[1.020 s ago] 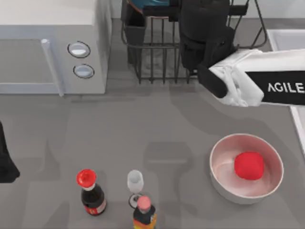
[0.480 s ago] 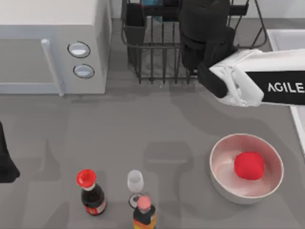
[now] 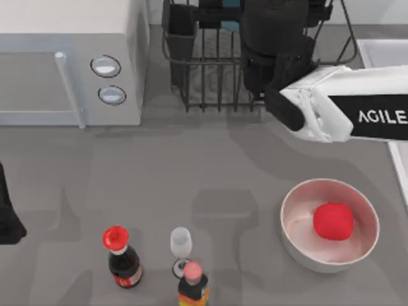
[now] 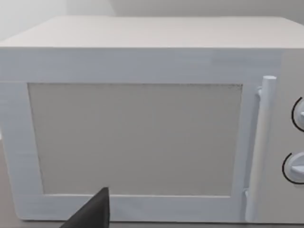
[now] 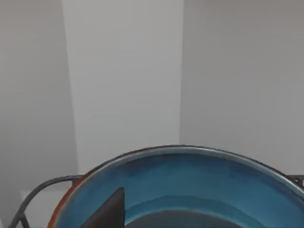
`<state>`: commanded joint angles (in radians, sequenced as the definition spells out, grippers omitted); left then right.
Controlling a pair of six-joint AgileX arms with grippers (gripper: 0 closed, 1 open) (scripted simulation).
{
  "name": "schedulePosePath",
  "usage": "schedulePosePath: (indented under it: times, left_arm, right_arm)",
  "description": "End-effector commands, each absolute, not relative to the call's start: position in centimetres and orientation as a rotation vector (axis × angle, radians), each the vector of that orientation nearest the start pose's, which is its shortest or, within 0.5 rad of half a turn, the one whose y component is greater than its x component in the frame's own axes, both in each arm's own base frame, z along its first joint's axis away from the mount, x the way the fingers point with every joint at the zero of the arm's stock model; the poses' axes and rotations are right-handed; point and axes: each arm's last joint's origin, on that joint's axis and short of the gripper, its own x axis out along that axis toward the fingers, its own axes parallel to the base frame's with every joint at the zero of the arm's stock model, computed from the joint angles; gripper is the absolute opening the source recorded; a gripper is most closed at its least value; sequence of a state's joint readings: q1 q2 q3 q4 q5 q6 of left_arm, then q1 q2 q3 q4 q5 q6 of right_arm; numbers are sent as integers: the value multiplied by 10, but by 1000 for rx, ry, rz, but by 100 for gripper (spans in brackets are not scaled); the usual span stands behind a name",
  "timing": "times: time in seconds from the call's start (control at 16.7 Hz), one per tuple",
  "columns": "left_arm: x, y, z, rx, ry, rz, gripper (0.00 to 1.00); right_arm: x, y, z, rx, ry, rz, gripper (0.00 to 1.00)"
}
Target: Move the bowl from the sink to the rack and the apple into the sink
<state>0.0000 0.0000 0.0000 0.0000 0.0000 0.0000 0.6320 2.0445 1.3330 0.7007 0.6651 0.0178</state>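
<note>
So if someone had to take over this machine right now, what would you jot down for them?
Right pincer: over the black wire dish rack at the table's far edge, close above the round teal-blue bowl with the red-orange rim.
Left pincer: parked at the table's left edge, facing the white microwave.
Small red apple: lying in the large white bowl, on the table's right.
Done: the teal bowl is out of the pale rectangular sink and at the rack; whether it rests there, I cannot tell.
Left: make sure the bowl sits in the rack, then move the apple into the sink.
</note>
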Motion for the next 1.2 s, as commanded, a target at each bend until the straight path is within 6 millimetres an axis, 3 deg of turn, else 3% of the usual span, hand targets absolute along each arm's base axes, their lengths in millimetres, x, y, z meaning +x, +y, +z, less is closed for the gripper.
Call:
schedulePosePath:
  times: [0.42,0.54,0.72,0.96,1.08,1.2]
  left_arm:
    - [106,-1,160,0,0,0,100]
    - [106,-1,160,0,0,0,100]
    - [106,-1,160,0,0,0,100]
    - [106,-1,160,0,0,0,100]
    - [106,-1,160,0,0,0,100]
    - [106,-1,160,0,0,0,100]
  right_arm:
    - [381,261,221,-1,1,-8,100]
    - [377,248,229,-4,5,-8,100]
    - [361,212,253,-10,12,-6,100]
    - [309,141,295,-3,-3,-4,100]
    - [268,102,309,8,-30,-5,100]
    - [222,67,311,17,-62,-6,100]
